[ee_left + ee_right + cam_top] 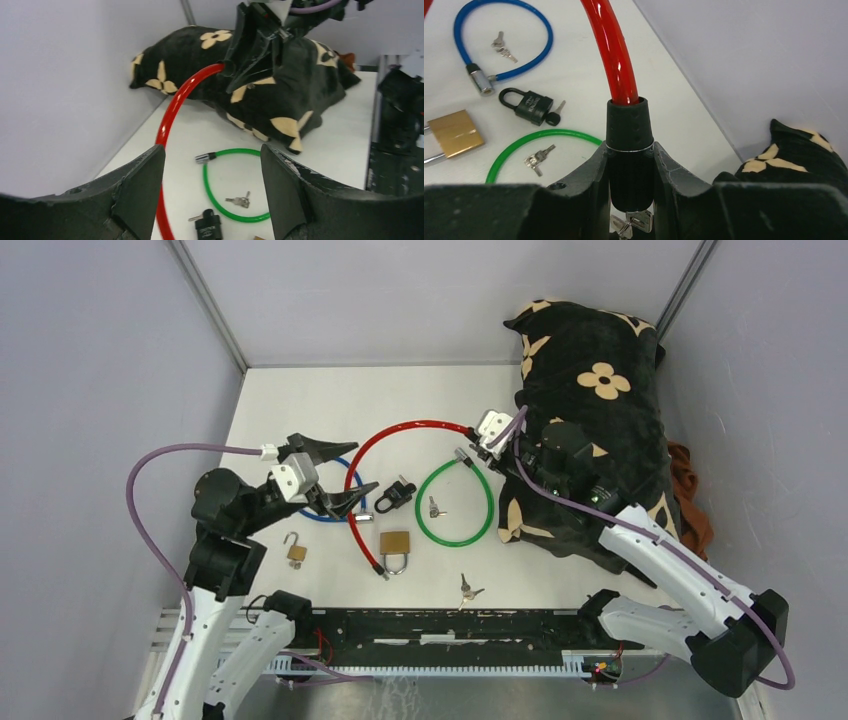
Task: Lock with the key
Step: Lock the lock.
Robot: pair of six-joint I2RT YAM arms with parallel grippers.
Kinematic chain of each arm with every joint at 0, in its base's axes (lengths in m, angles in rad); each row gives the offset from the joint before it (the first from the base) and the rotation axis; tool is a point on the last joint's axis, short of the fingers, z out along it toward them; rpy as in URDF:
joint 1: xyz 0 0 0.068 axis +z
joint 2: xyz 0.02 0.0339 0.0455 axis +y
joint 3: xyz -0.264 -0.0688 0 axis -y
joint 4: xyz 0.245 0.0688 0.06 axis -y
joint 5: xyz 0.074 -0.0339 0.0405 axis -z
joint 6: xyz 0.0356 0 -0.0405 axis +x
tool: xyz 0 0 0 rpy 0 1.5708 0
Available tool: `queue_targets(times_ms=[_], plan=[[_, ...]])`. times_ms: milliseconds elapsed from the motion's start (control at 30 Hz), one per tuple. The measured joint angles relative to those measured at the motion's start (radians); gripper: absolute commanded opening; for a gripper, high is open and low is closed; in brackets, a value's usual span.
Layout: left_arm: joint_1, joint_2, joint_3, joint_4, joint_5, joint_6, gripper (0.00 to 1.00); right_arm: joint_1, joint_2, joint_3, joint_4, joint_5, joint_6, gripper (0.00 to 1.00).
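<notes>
A red cable lock arcs across the table. Its black barrel is clamped between the jaws of my right gripper, which is shut on it and holds it raised. A bunch of keys hangs from the barrel's end, deep between the fingers. The cable's free end lies near the front. My left gripper hovers open and empty over the red cable's left side, looking toward the right gripper. The red cable runs just inside its left finger.
A green cable lock rings a key bunch. Beside it are a black padlock with a key, a brass padlock, a small open padlock, loose keys and a blue cable lock. A black flowered pillow fills the right.
</notes>
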Motion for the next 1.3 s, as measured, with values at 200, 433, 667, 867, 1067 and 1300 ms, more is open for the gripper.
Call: queue_targets(times_ms=[200,433,667,867,1067,1300], plan=[[-0.018,0.077,0.028,-0.086,0.062,0.042,0.88,0.003,0.001,-0.002,-0.037,-0.209,-0.007,0.0],[-0.054,0.165,0.005,-0.18,-0.074,0.278,0.46,0.015,-0.02,-0.047,-0.022,-0.394,0.006,0.0],[-0.062,0.121,-0.025,-0.219,-0.061,0.484,0.02,0.014,-0.022,-0.049,-0.092,-0.571,-0.039,0.67],[-0.06,0.04,-0.036,-0.262,0.054,0.694,0.02,0.007,-0.037,0.015,-0.301,-0.674,-0.161,0.78],[-0.06,0.02,-0.036,-0.343,0.15,0.79,0.02,-0.011,-0.145,0.095,-0.465,-0.696,-0.238,0.79],[-0.06,-0.037,-0.06,-0.406,0.204,0.912,0.02,-0.012,-0.258,0.13,-0.565,-0.579,-0.277,0.81]])
